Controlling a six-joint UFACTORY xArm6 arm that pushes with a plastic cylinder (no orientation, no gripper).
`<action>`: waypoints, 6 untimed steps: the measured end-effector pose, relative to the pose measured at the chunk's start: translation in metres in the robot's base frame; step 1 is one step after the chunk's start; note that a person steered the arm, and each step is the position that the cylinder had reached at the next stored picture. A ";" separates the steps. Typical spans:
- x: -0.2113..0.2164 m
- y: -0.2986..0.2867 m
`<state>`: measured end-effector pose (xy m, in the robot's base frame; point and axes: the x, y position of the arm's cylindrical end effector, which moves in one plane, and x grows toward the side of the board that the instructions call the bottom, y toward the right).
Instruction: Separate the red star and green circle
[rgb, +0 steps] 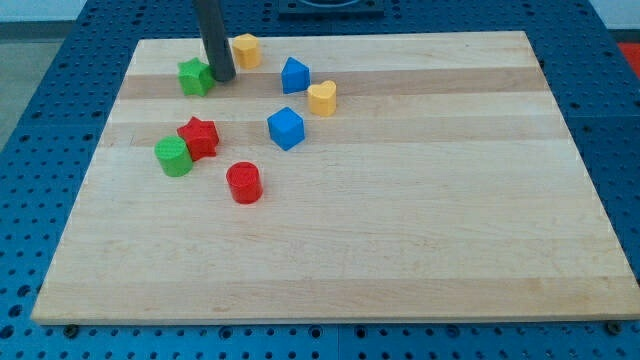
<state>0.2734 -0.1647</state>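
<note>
The red star (199, 137) lies at the view's left, touching the green circle (174, 157) just below and left of it. My tip (224, 79) stands near the view's top left, right beside a green star (195, 76) on its right side, well above the red star and green circle.
A yellow block (246, 50) lies just right of the rod near the board's top edge. A blue block (294, 75), a yellow heart (321, 98) and a blue cube (285, 128) lie right of the pair. A red cylinder (244, 183) lies below them. The wooden board (420, 220) sits on a blue base.
</note>
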 end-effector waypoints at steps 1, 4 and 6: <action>-0.001 -0.013; 0.046 0.035; 0.090 0.035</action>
<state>0.3637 -0.1297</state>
